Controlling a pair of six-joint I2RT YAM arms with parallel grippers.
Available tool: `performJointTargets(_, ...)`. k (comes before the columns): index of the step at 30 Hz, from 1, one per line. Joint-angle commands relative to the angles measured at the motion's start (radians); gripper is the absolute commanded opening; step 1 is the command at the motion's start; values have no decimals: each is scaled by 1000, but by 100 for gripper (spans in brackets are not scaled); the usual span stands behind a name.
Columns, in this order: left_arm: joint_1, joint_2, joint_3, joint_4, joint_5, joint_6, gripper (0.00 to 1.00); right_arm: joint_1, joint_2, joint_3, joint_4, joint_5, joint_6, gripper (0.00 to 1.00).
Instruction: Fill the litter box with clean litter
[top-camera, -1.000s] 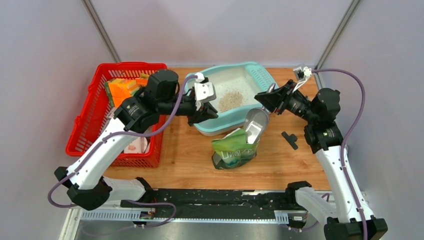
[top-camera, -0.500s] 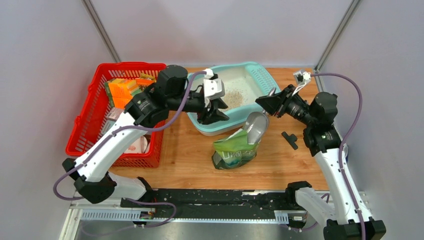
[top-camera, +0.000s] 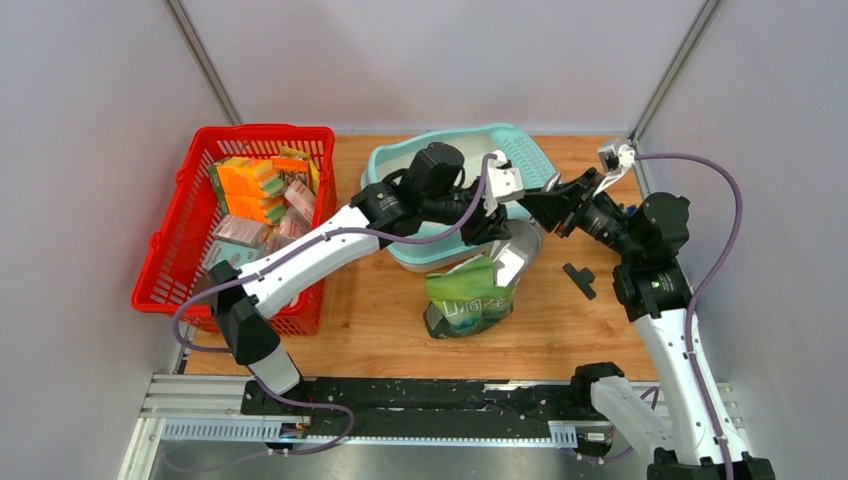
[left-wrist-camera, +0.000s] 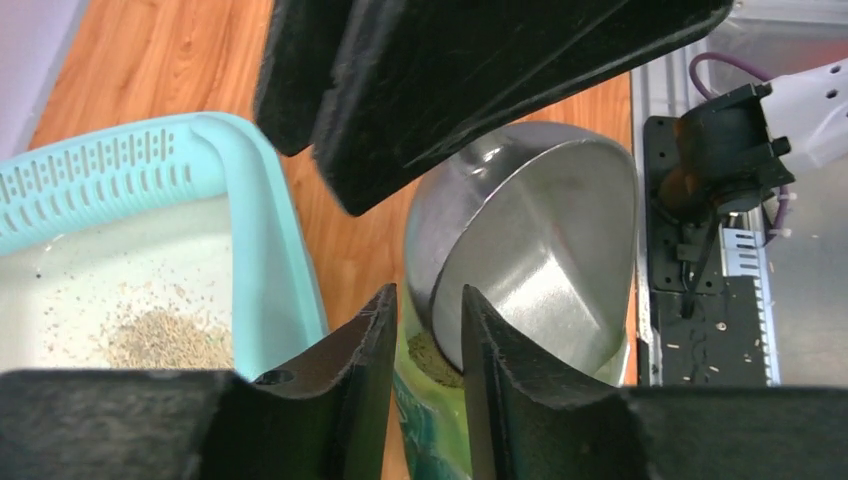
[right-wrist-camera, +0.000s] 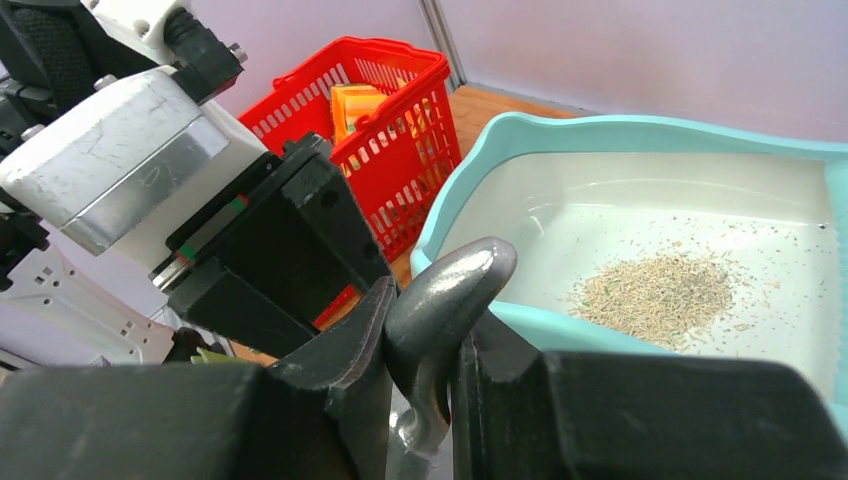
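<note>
- Gripping the metal scoop (left-wrist-camera: 530, 260) by its curved handle, your right gripper (right-wrist-camera: 430, 325) has both fingers clamped on it at the bottom centre of the right wrist view.
- Your left gripper (left-wrist-camera: 428, 305) sits at the bottom of the left wrist view with only a narrow gap between its 2 fingers. The scoop's rim shows through that gap, and you cannot tell whether the fingers touch it.
- From above, your left arm reaches across the litter box (top-camera: 524, 150) at upper centre and hides most of its inside. The 2 grippers meet just right of centre.
- The box's perforated panel is at its right end in the overhead view.
- The clean litter (right-wrist-camera: 655, 290) lies as 1 small loose pile on the box's whitish floor, right of centre in the right wrist view, with stray grains around it.
- The scoop's bowl stands tilted in the open top of the green bag (top-camera: 465, 305), which sits just below the box on the wooden table (top-camera: 370, 310).
- A red basket (top-camera: 165, 250) holding packets fills the left side.
- A small black piece (top-camera: 578, 278) lies on the table right of the bag.
</note>
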Motion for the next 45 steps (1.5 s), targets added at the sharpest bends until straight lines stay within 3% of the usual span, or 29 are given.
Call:
performJointTargets(1,-23,17,70,82,-57,-26,29,12,-23,9,39,-17,25,0)
performJointTargets(2,-25,20,70,82,-57,-26,12,12,-25,11,32,-16,18,0)
performJointTargets(3,-26,23,70,82,-57,-26,4,12,-23,14,-2,-14,12,0)
performJointTargets(4,-26,23,64,87,-60,-27,0,12,-22,20,-35,-13,-5,11)
performJointTargets(6,-26,17,54,87,-60,-18,0,11,-8,93,-220,0,-141,34)
performJointTargets(7,-26,11,48,82,-60,-9,0,11,-1,138,-300,12,-210,53)
performJointTargets(10,-26,-3,36,62,-56,28,0,4,58,338,-655,26,-482,71)
performJointTargets(12,-26,-9,27,53,-51,57,0,-5,96,453,-846,36,-575,74)
performJointTargets(16,-28,-23,1,55,-63,71,0,-19,151,564,-1026,35,-559,75)
performJointTargets(22,-35,-32,-12,73,-80,79,0,-20,217,591,-1153,0,-490,68)
performJointTargets(27,-40,-35,-13,70,-76,77,0,-20,190,509,-1027,7,-427,64)
performJointTargets(33,-42,-39,-12,62,-77,83,0,-19,220,508,-1011,7,-413,45)
performJointTargets(41,-43,-30,-2,61,-70,79,0,-19,181,472,-926,12,-412,37)
performJointTargets(42,-45,-24,4,59,-67,79,0,-20,176,457,-918,10,-412,33)
performJointTargets(43,-45,-24,5,59,-67,79,0,-20,165,449,-909,10,-412,16)
performJointTargets(45,-45,-18,14,56,-68,74,0,-19,155,437,-892,30,-415,0)
